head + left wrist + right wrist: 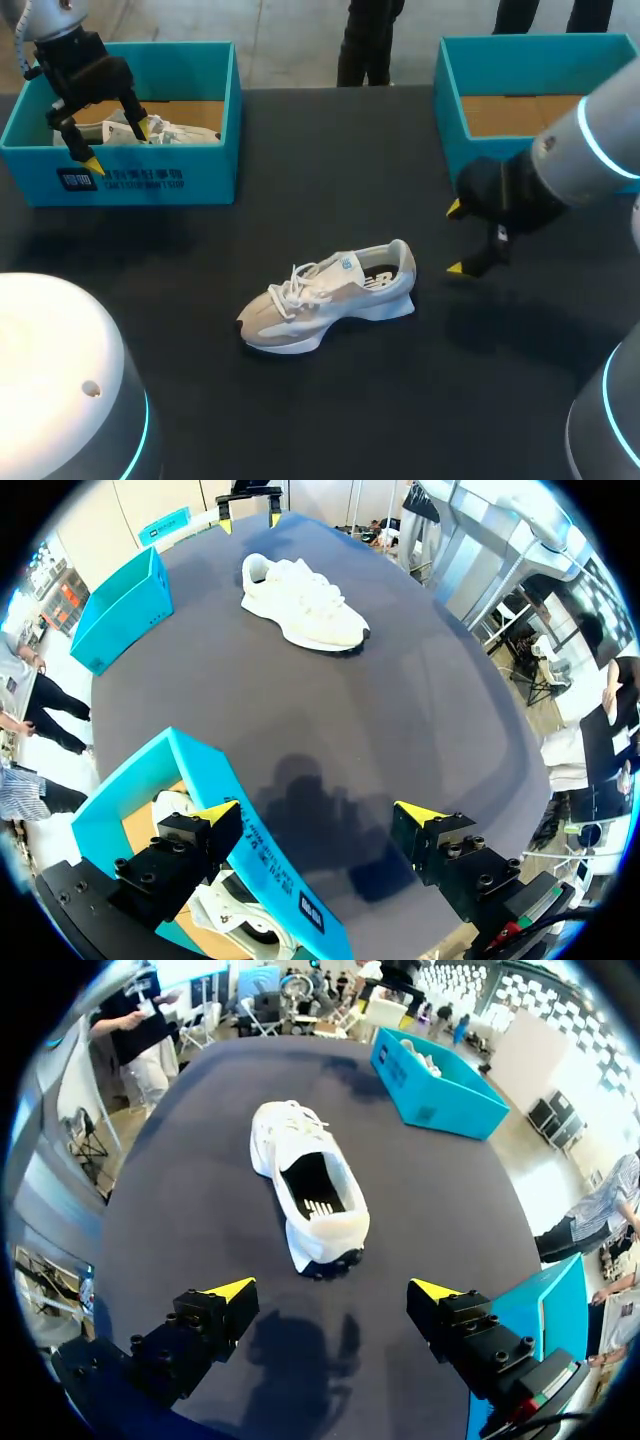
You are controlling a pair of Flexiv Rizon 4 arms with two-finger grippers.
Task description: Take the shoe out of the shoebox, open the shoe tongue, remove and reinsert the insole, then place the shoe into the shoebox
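Note:
A white and beige sneaker (325, 296) stands upright on the dark table, toe toward the left and heel toward my right arm; it also shows in the left wrist view as the sneaker (303, 604) and in the right wrist view as the sneaker (306, 1180), heel nearest, its dark inside visible. My right gripper (455, 238) hangs open just right of the heel, nothing between its fingers (230, 1289). My left gripper (118, 144) stands open over the front wall of the left teal shoebox (140, 182), one finger (214, 814) inside, one outside. A second white shoe (165, 131) lies in that box.
A second teal box (455, 120) with a bare cardboard floor stands at the back right, close behind my right arm. Two white rounded robot bases sit at the near left (60, 390) and near right corners.

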